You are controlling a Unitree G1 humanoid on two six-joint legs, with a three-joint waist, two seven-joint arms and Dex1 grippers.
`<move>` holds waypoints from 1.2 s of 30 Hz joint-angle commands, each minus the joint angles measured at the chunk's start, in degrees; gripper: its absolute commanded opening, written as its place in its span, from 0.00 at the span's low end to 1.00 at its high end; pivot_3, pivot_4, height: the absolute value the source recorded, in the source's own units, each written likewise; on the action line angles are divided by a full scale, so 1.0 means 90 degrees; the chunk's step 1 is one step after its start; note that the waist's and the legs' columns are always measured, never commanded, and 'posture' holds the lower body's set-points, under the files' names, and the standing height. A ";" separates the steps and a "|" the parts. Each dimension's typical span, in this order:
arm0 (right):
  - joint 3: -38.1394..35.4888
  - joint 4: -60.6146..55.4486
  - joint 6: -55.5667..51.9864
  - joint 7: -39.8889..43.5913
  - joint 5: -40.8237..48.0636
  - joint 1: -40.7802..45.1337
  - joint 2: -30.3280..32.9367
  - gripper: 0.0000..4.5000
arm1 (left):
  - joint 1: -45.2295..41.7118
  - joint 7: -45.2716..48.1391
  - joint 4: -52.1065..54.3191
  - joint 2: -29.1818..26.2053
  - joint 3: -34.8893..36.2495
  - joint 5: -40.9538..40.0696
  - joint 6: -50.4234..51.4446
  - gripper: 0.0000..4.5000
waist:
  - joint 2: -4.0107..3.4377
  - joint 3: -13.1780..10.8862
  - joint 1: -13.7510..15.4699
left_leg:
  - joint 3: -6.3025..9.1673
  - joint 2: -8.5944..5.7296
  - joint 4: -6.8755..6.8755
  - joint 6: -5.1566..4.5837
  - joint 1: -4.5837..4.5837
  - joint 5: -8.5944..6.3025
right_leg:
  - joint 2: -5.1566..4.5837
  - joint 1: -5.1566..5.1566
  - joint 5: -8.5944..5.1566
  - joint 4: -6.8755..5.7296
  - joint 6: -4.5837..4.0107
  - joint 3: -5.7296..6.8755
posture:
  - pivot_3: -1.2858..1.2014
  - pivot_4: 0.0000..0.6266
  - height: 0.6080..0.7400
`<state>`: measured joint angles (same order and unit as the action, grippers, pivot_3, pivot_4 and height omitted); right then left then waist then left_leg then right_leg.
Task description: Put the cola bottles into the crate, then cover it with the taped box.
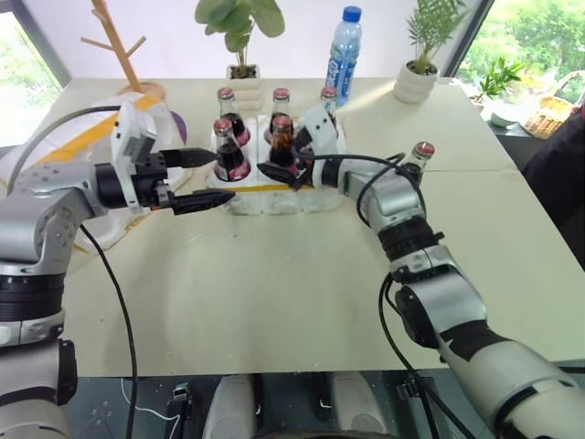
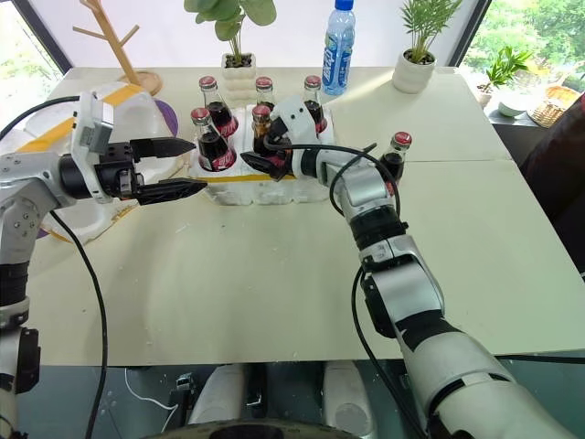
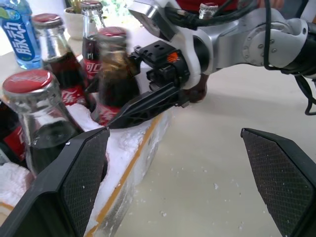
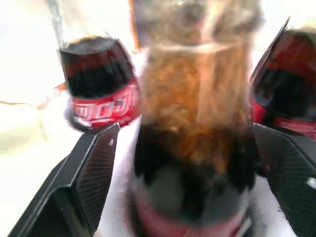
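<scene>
The crate (image 1: 274,199), a low white foam block with a thin yellow band, stands mid-table and holds several cola bottles. My right gripper (image 1: 279,161) is open, its fingers on either side of the front middle cola bottle (image 1: 281,139), which stands in its well with foaming cola inside. Another cola bottle (image 1: 419,160) stands alone on the table to the right, behind my right arm. My left gripper (image 1: 208,178) is open and empty just left of the crate's front corner, near the front left bottle (image 1: 226,148). The taped box (image 2: 128,96) lies at the left, behind my left arm.
A blue-capped water bottle (image 1: 344,50), two potted plants (image 1: 239,41) (image 1: 420,69) and a wooden rack (image 1: 119,50) line the table's far edge. A wicker basket (image 1: 553,110) and a person's dark sleeve (image 1: 559,169) are at the right. Bare table lies in front of the crate.
</scene>
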<state>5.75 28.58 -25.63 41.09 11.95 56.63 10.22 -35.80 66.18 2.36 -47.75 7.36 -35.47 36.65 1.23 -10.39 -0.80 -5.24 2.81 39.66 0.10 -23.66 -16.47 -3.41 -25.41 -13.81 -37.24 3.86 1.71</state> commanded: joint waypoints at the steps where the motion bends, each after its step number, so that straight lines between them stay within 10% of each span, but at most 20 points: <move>1: -0.0413 -0.2030 -0.1108 0.0010 0.0599 -0.0325 0.0421 0.99 | -0.0147 0.0049 0.0016 0.0015 0.0000 0.0012 -0.0109 1.00 | -0.0001 -0.0001 0.0012 | 0.0002 0.0000 0.0000 0.0000 -0.0004 0.0000 | -0.0006 -0.0001 0.0000 0.0000 0.0000 0.0001 | 0.52 0.24 1.00; 17: -0.4197 -0.7927 -0.7405 -0.0751 0.4071 -0.3102 0.2448 0.99 | -0.1210 0.0787 -0.1168 0.0543 -0.0789 0.0528 -0.0718 1.00 | 0.0003 0.0001 0.0037 | 0.0010 -0.0008 0.0002 -0.0030 0.0003 -0.0017 | 0.0003 0.0007 -0.0001 0.0003 0.0000 0.0003 | 0.52 0.24 1.00; 24: -0.4408 -0.7917 -0.6091 -0.1264 0.3001 -0.5134 0.3281 0.99 | -0.1318 0.1095 -0.1108 0.0719 -0.0939 0.0533 -0.0699 1.00 | 0.0005 0.0003 0.0022 | 0.0015 -0.0012 0.0002 -0.0033 0.0004 -0.0018 | 0.0004 0.0012 -0.0002 0.0008 0.0001 0.0001 | 0.52 0.24 1.00; 36: -0.3224 -0.6696 -0.2840 -0.1876 0.2021 -0.4993 0.1965 0.99 | -0.1413 0.1128 -0.0867 0.0845 -0.1037 0.0547 -0.0551 1.00 | 0.0006 0.0004 0.0014 | 0.0020 -0.0010 0.0002 -0.0031 0.0019 -0.0018 | 0.0020 0.0021 -0.0002 0.0007 0.0001 -0.0011 | 0.52 0.24 1.00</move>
<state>-23.64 -32.47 -54.43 24.08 31.38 11.17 27.90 -47.18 76.24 -7.39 -39.88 -2.53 -30.43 31.82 1.28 -10.35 -0.67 -5.07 2.72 39.67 -0.18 -23.49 -16.63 -3.23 -25.21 -13.83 -37.18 3.87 1.61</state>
